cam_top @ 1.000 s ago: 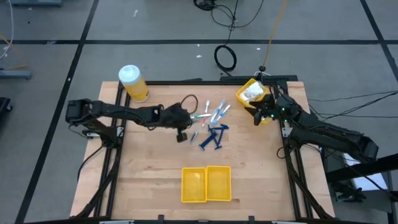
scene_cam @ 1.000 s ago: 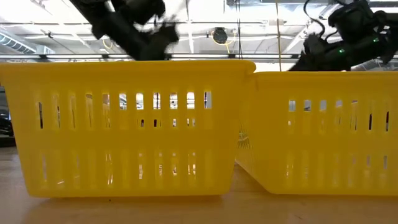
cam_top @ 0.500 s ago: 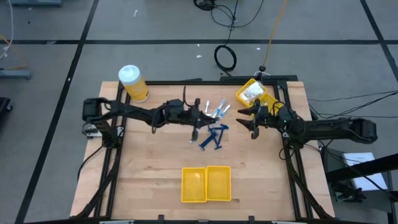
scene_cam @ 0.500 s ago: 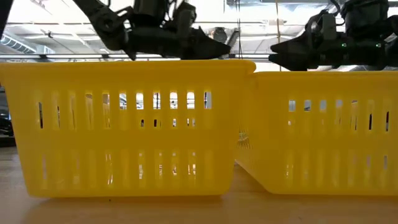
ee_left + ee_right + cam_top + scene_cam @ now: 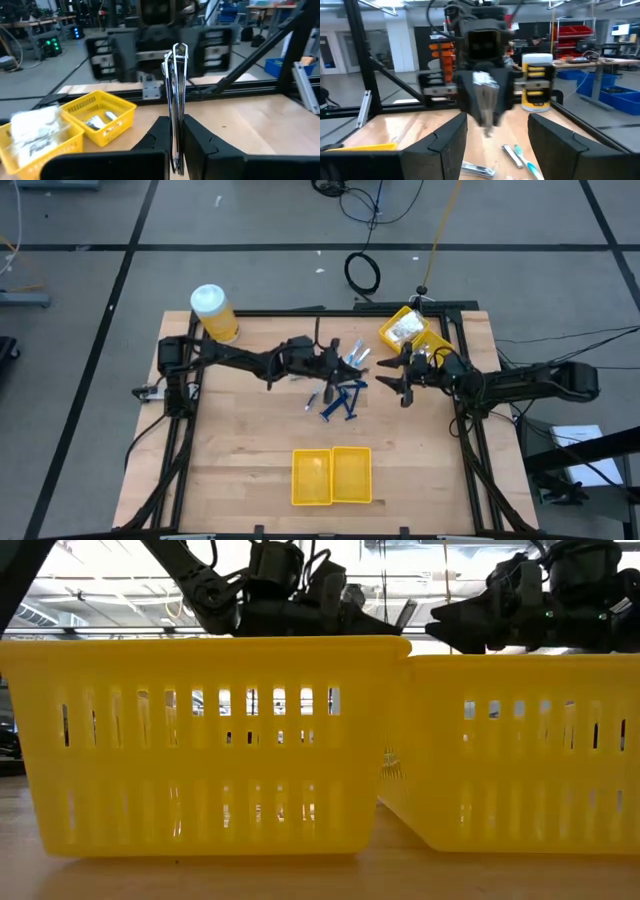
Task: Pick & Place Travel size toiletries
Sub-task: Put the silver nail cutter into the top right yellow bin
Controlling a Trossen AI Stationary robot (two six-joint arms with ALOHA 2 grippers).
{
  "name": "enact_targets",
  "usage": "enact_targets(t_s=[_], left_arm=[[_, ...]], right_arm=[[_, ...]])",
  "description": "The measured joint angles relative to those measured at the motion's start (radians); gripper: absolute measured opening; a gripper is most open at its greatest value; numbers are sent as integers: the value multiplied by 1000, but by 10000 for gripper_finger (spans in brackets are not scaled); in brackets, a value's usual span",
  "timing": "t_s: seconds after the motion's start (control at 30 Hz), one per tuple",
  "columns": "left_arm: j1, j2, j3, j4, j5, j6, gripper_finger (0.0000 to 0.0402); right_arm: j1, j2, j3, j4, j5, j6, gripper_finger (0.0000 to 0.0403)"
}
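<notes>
Two robot arms meet above a wooden table [image 5: 250,440], gripper to gripper. The left gripper [image 5: 176,150], fingers pinched tight, holds a slim silvery clipper [image 5: 176,95] by one end, its long axis running straight out from the fingertips towards the right arm. The right gripper [image 5: 392,378] faces it from just to the right, fingers spread wide and empty. The remaining toiletries, white sticks [image 5: 352,358] and dark blue razors [image 5: 342,400], lie on the table below, between the arms. A handover looks likely, with the clipper's free end pointing into the open right fingers; the yellow bin [image 5: 404,330] sits at the far right corner
</notes>
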State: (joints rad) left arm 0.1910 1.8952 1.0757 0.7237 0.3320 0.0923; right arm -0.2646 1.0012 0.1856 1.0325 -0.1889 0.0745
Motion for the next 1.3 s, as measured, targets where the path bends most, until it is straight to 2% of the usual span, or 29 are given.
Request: enact_targets(t_s=[0.4,0.63,0.83,1.3], left_arm=[[16,1,4,17,0,-21,7],[-4,21,65,3,-1,6,8],[-8,89,143,-2,13,-7,11],[-12,89,159,-3,37,-17,10]], right_arm=[[19,3,0,47,4,-37,196],[19,3,0,53,4,-34,197],[24,3,0,62,3,-9,197],[78,34,30,83,4,-74,189]])
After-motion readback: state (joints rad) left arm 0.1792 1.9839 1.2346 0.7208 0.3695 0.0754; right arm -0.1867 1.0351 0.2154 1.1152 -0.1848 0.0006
